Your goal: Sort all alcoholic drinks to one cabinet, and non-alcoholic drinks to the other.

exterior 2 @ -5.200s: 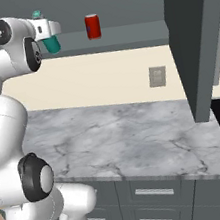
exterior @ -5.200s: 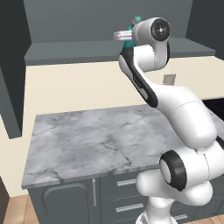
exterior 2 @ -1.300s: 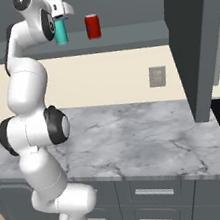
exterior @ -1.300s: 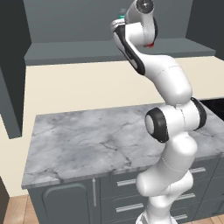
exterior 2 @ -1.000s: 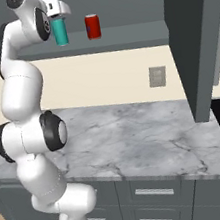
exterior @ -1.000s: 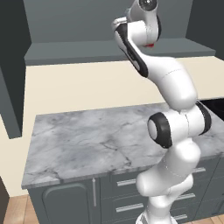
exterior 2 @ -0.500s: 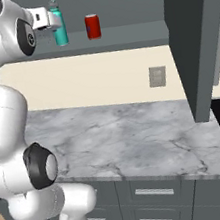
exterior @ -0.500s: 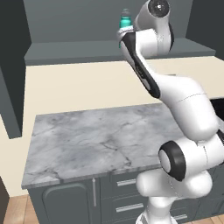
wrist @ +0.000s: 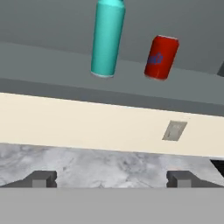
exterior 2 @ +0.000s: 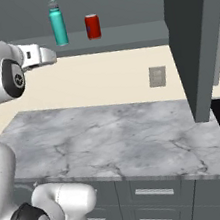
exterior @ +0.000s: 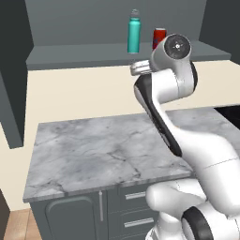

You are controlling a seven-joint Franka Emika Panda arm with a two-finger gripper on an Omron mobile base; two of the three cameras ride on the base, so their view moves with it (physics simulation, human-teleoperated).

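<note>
Grey-veined marble covered the desk point(exterior 2: 111, 137), with cream wall behind it and a dark grey overhead cabinet point(exterior: 84, 54) above. On that cabinet's flat shelf floor stood the teal cylindrical bottle with a grey cap point(exterior: 134, 32), upright, and just beside it, not touching, the shorter red soda can with a silver top point(exterior 2: 92, 26). Below shelf level and well apart from both drinks, the end effector point(wrist: 111, 178) hung with its two dark fingertips point(wrist: 41, 177) spread wide and nothing between them. A grey wall socket plate point(exterior 2: 157, 76) sat on the cream wall.
</note>
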